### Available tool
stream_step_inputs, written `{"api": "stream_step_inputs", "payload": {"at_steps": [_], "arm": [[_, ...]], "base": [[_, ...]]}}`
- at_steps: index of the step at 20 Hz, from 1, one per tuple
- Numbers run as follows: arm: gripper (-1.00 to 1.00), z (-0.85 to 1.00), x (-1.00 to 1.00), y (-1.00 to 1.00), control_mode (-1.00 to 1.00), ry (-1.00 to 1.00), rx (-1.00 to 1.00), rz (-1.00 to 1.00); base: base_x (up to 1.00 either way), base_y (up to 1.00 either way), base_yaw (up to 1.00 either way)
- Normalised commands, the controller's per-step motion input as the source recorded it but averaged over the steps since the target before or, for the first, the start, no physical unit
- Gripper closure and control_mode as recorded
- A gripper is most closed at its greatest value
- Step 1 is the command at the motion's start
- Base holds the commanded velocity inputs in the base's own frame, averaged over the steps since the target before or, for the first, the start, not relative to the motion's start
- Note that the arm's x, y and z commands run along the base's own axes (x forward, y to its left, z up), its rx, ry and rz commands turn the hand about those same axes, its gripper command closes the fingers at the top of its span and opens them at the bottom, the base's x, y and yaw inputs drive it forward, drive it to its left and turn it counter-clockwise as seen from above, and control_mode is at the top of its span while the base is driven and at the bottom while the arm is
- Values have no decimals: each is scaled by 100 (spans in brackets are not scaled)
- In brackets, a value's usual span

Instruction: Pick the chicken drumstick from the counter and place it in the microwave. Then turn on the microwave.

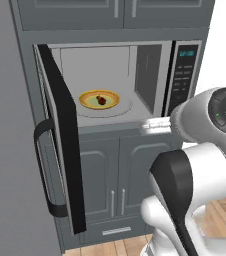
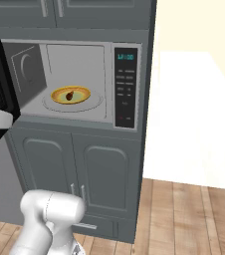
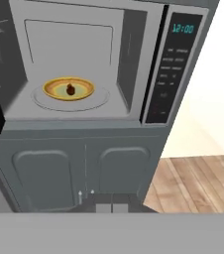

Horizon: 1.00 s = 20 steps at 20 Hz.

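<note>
The microwave (image 1: 150,75) stands with its black-windowed door (image 1: 60,135) swung wide to the left. Inside, the chicken drumstick (image 1: 101,99) (image 2: 70,95) (image 3: 70,90), a small brown lump, lies on a yellow plate (image 3: 86,89) on the turntable. My gripper (image 3: 112,208) is shut on nothing, its tips pressed together. It hangs outside the oven, at about its height, above the lower cabinet doors and well back from the opening. The keypad (image 3: 176,69) with its teal display sits to the right of the cavity. The counter is out of view.
Grey cabinet doors (image 2: 79,169) run below the oven and more cabinets (image 1: 115,10) above it. The open door's dark curved handle (image 1: 42,170) juts out at the left. Wooden floor (image 2: 184,214) lies to the right.
</note>
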Motion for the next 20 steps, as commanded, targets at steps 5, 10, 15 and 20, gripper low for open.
{"api": "stream_step_inputs", "payload": {"at_steps": [5, 10, 15, 20], "arm": [[100, -23, -28, 0, -100, -8, -6, 0], [100, -21, -34, 0, -100, -7, -1, 0], [100, 0, -56, 0, -100, -13, -1, 1], [100, 0, -95, 7, -100, -17, -3, 1]], "base": [[0, 0, 0], [0, 0, 0], [0, 0, 0], [0, 0, 0]]}}
